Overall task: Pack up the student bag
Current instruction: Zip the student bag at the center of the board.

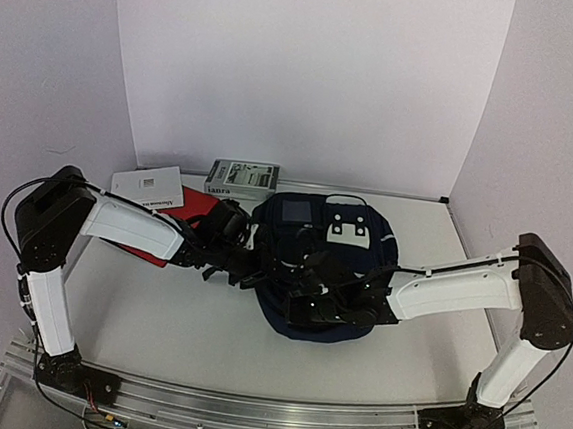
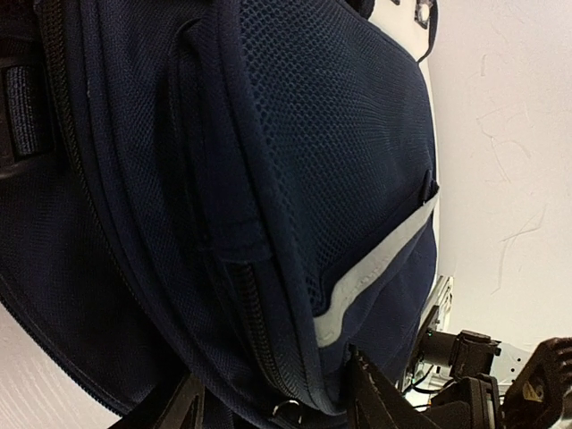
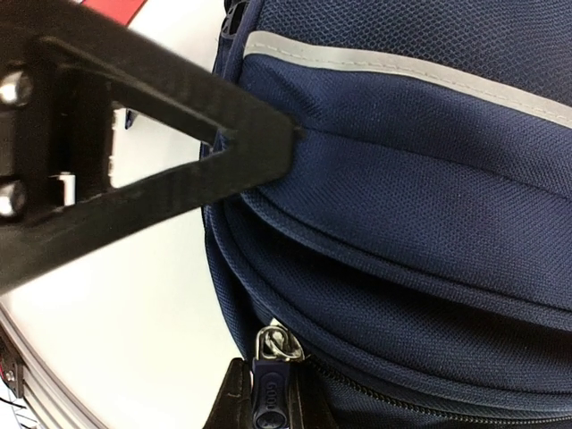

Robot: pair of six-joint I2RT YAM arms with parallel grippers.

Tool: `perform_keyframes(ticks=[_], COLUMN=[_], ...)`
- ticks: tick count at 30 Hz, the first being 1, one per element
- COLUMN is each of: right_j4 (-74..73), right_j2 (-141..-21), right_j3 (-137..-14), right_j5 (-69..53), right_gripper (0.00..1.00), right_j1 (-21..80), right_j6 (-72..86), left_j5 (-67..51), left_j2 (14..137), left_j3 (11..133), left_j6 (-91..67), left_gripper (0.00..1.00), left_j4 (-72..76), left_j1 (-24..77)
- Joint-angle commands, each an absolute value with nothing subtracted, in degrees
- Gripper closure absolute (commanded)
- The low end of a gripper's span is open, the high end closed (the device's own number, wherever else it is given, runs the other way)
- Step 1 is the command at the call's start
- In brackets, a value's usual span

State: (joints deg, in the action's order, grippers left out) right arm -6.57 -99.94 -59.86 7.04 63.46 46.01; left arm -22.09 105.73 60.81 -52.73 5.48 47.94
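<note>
One student bag (image 2: 340,161), two tools (image 2: 277,398) (image 3: 268,398)

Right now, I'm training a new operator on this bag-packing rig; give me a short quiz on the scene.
1. True or false: the right gripper is shut on the student bag's zipper pull.
2. What lies beside the bag, on its left in the top view? A flat red item; B green cup; C yellow ball.
3. Fill in: the left gripper's jaws stand ___.
Key: 1 true; 2 A; 3 open.
</note>
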Motion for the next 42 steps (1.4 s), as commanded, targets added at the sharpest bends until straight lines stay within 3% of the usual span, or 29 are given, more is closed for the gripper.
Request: perform_keyframes(ticks=[1, 4, 5, 10, 14, 28, 38, 41, 42], right_j4=[-4.5, -4.6, -4.6, -5.3, -6.6, -7.8, -8.9, -8.2, -7.5], right_j2=[-96.8, -96.7, -96.7, -96.0, -94.1, -91.6, -93.0, -92.6, -92.0], right_j3=[-59.6, -59.7, -59.7, -59.0, -56.3, -49.1, -48.2, -51.8, -52.4], right_j5=[8.2, 8.2, 8.4, 10.2, 9.2, -3.4, 5.7, 6.6, 6.2], right_gripper=[1.00, 1.00, 1.00, 1.00, 1.00, 1.00, 1.00, 1.00, 1.00], right_j1=[63.1, 63.2, 63.2, 62.7, 60.8, 53.4, 49.2, 48.9, 48.9], right_j6=[47.2, 47.4, 47.6, 51.3, 55.2, 56.5, 51.6, 47.1, 45.2], left_j5=[-22.8, -22.7, -22.9, -21.0, -18.8, -23.0, -25.7, -23.9, -23.2], left_j2=[108.6, 109.5, 109.8, 109.5, 106.4, 95.0, 86.1, 85.0, 84.5], left_j3=[64.1, 63.7, 63.5, 62.8, 59.7, 50.5, 44.4, 46.0, 46.8], left_j6=[-54.4, -55.1, -55.3, -55.3, -54.9, -43.6, -32.7, -28.2, -26.7], left_gripper=[0.46, 0.44, 0.47, 0.84, 0.99, 1.00, 1.00, 0.93, 0.85], left_j4=[4.6, 5.1, 5.9, 7.4, 8.1, 5.4, 1.1, -5.1, -6.8], left_j1=[47.7, 47.7, 47.7, 47.4, 45.0, 34.9, 29.1, 29.1, 29.2])
